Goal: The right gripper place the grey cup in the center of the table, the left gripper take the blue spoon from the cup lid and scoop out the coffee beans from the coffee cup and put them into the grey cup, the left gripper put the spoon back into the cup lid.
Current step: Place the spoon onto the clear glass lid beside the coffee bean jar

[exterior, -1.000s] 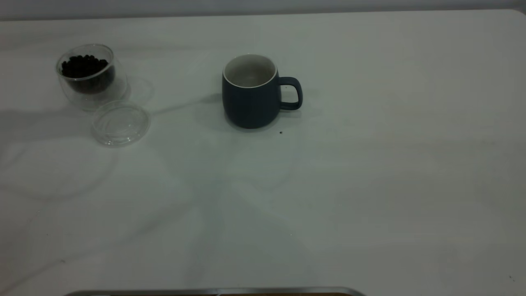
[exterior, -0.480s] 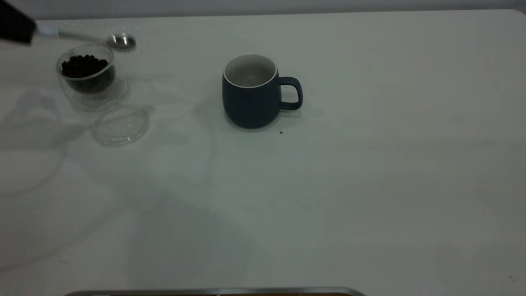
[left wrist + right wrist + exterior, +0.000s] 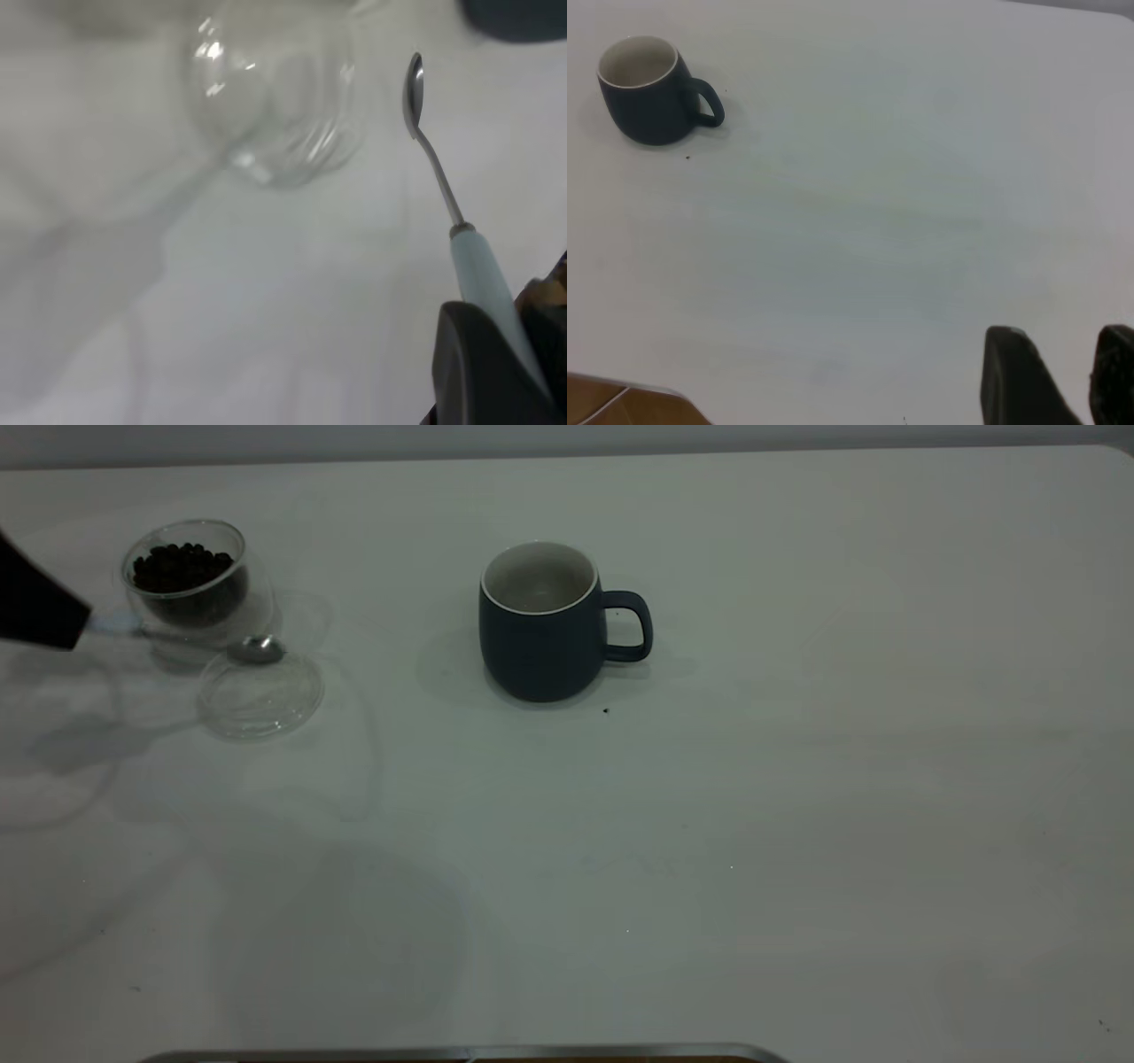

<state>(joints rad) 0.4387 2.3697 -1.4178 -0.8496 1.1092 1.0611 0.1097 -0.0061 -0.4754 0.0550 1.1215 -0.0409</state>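
The black left gripper (image 3: 62, 622), at the table's left edge, is clamped on the pale-blue-handled metal blue spoon (image 3: 190, 640), whose bowl hangs over, perhaps touching, the clear round cup lid (image 3: 260, 693). Lower it level and let go gently so it cannot roll off. The dark blue-grey grey cup (image 3: 542, 624) stands mid-table; the right gripper (image 3: 1063, 376) is parked apart, slightly parted, empty.

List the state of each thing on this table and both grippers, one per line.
grey cup: upright, inside looks empty, handle toward the right arm's side.
coffee cup: upright, uncovered.
coffee beans: heaped in the coffee cup.
cup lid: flat on the table, beside the coffee cup.
blue spoon: held by its handle, bowl empty, over the lid's edge.
left gripper: shut on the spoon handle.
right gripper: open, away from everything.
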